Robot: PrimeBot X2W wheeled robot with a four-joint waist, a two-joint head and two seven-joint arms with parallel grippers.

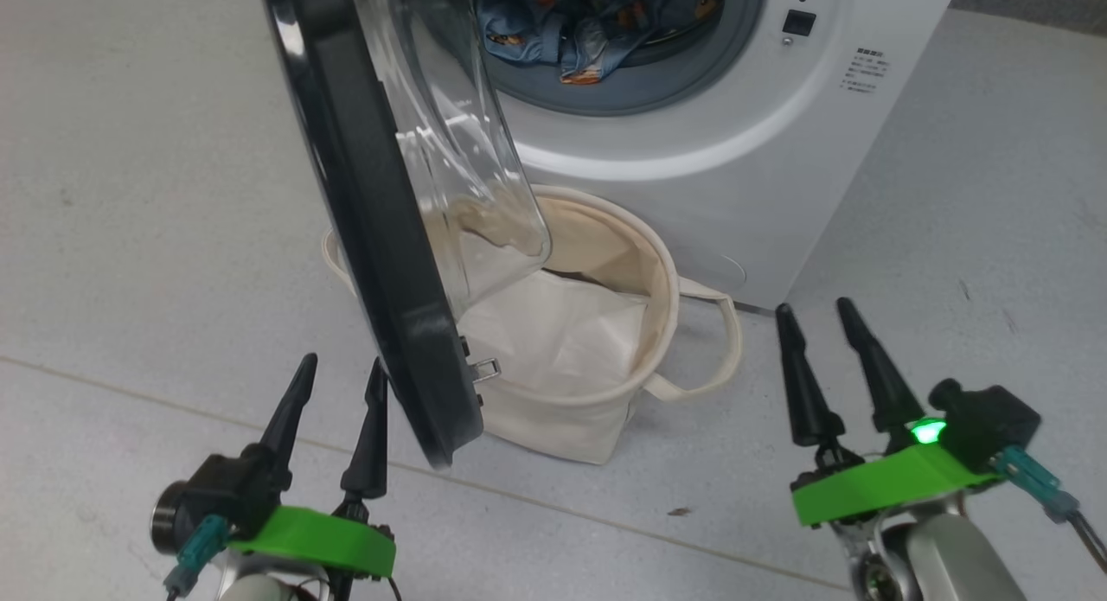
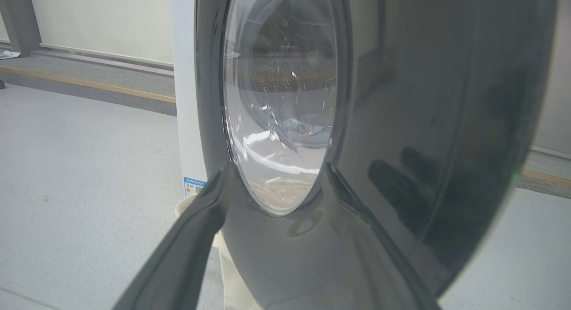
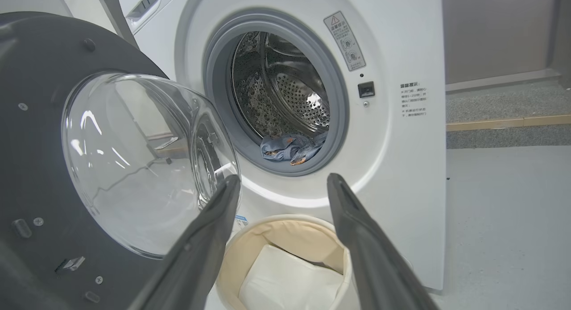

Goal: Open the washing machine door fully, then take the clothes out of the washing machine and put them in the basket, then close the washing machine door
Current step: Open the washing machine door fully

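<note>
My left gripper [image 1: 344, 359] and right gripper [image 1: 813, 303] both stand open, empty. The clothes [image 3: 290, 147] look soft and light; I'd pinch the bunched fold at the lip of the drum [image 3: 290, 87].

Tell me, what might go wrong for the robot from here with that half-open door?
1. The round black-rimmed glass door stands only part open, above the cream canvas basket; the open right gripper reaching in could knock it.
2. The blue printed clothes hang onto the grey drum seal; they might snag or miss the basket.
</note>
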